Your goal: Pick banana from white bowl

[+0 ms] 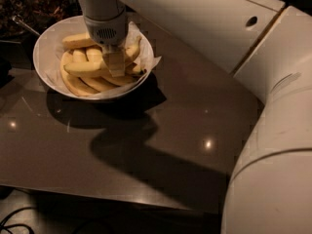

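The white bowl stands at the table's back left, lined with crinkled paper and filled with several bananas. My gripper reaches down into the middle of the bowl from above. Its near finger lies across the front of the long curved banana. That banana runs from the bowl's left side to its upturned tip at the right rim. It sits on top of the other bananas. The far finger is hidden behind the banana. The jaws are closing on it.
The dark glossy table carries the arm's broad shadow. My white arm fills the right side and the top. A dark cluttered container stands behind the bowl at the far left. Cables lie on the floor at the bottom left.
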Robot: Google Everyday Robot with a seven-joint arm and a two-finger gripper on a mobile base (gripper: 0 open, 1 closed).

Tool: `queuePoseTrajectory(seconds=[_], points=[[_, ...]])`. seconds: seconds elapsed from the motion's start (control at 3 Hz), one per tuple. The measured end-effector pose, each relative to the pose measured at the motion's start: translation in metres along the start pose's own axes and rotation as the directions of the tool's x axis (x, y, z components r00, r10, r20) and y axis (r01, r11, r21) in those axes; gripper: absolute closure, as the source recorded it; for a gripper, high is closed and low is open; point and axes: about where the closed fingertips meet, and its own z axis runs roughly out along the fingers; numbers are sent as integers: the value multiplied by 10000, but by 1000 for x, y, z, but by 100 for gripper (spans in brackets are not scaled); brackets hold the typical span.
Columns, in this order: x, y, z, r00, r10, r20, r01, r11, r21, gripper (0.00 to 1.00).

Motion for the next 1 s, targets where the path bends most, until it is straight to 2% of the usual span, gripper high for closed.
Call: queuePoseTrajectory(seconds=[0.33,0.67,1.0], points=[[0,0,0,10000,0,0,0,10000,0,98],[-3,-2,-4,9996,29,263,-36,9997,254,100],[7,12,-24,9964,384,753,-426,9976,549,100]])
